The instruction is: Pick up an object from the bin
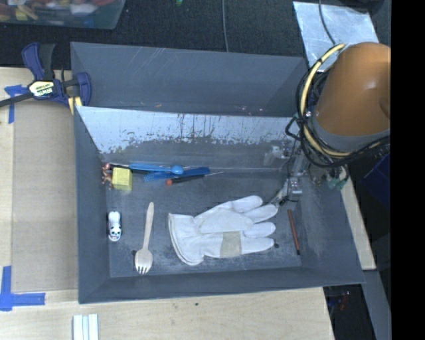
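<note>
Grey bin [219,275]: tool [287,195], grip unclear, beside white glove [222,234]; brown stick [293,232] nearby.

Dark black matte floor [199,26] runs across the top of the view. At top right a crinkled silvery sheet [332,26] lies on it. In the top left corner is blurred multicoloured clutter [60,10], can't tell what. A pale beige flat work surface [40,199] covers the left side and the lower edge. Light is even, from above, with soft shadows.
</note>
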You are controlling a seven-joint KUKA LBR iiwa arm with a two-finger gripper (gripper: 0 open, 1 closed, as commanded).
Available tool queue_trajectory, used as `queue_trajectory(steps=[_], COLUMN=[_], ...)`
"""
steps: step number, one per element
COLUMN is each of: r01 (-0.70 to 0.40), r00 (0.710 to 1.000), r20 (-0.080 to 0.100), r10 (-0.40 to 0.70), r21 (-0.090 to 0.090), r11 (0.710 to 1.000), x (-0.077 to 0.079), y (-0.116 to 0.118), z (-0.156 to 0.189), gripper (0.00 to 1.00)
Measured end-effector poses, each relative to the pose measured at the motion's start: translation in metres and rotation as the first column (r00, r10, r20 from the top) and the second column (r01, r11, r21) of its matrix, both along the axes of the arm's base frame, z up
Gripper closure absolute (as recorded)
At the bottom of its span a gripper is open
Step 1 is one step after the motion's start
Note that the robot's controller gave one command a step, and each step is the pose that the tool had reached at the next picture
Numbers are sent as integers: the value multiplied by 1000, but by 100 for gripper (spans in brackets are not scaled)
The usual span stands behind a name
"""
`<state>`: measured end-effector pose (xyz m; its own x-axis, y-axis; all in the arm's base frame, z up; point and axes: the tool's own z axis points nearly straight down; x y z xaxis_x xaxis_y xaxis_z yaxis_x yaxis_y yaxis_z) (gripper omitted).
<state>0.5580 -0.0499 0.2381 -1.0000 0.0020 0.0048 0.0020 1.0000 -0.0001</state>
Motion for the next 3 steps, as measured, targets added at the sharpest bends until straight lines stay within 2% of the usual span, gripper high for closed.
queue_trajectory(steps=[1, 2, 3], r01=[-2, -211, -32], r00=[1000, 977, 999], r20=[9, 11, 20], r10=[2, 211, 32], r21=[0, -2, -2], r11=[1000, 977, 999], x=[1, -37, -47], y=[0, 60, 53], z=[5, -120, -87], gripper=[0, 0, 0])
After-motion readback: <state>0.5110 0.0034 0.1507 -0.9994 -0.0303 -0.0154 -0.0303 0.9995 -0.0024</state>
